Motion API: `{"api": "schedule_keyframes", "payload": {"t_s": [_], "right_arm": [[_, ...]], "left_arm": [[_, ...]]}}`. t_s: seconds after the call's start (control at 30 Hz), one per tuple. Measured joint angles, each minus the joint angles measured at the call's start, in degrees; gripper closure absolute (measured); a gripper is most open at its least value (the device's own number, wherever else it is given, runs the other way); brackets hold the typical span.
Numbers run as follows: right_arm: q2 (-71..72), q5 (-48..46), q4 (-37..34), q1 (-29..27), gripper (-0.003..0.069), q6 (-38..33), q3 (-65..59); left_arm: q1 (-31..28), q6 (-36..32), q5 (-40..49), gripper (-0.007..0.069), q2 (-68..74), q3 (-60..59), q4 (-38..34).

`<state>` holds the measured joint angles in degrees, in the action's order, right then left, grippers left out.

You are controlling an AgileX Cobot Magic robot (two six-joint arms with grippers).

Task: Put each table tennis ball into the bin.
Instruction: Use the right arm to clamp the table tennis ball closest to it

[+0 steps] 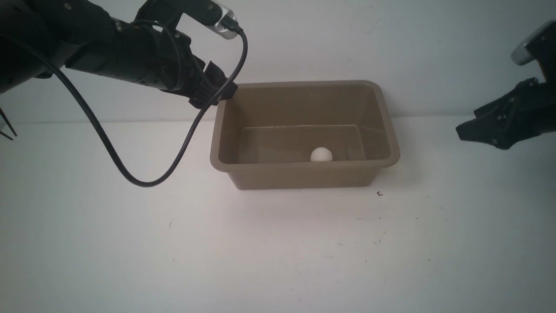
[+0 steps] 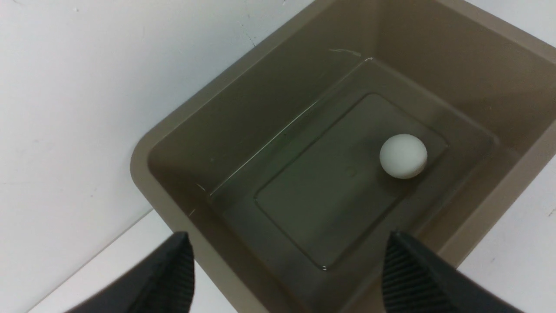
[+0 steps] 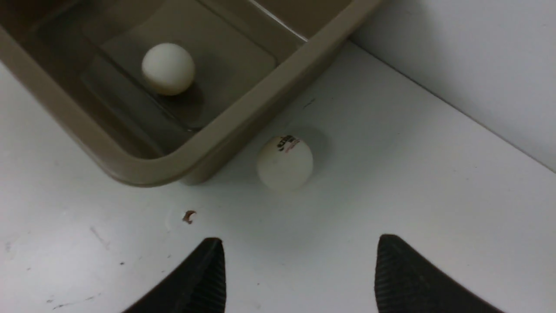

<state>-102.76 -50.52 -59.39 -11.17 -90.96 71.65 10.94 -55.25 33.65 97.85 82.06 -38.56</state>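
left fingers (image 2: 173,274), spread and empty, hang above the far left corner of the bin (image 1: 299,167), a stance suited to dropping a ball inside. one plain white ball (image 1: 321,154) lies on its glossy floor. right fingers (image 3: 204,278), apart with nothing between, face a second ball (image 3: 284,163), logo up, on the bench (image 1: 278,252) just beside the bin's outer wall, perhaps touching it. no third ball shows.

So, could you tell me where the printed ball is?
The right wrist view shows the printed ball on the table just outside the bin, beside its right wall.
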Motion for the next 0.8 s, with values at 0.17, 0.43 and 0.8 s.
{"api": "schedule_keyframes", "payload": {"t_s": [0.17,0.43,0.8], "right_arm": [[-8.1,2.9,-1.2,2.4,0.023,-8.4,0.1],[-12.5,8.8,-2.4,6.9,0.0215,-12.3,0.3],[-14.6,15.2,-2.2,13.9,0.021,-15.9,3.7]], "left_arm": [[0.0,-0.1,0.1,0.0104,0.0,0.0,0.0],[0.0,-0.1,0.1,0.0104,0.0,0.0,0.0],[0.0,-0.1,0.1,0.0104,0.0,0.0,0.0]]}}
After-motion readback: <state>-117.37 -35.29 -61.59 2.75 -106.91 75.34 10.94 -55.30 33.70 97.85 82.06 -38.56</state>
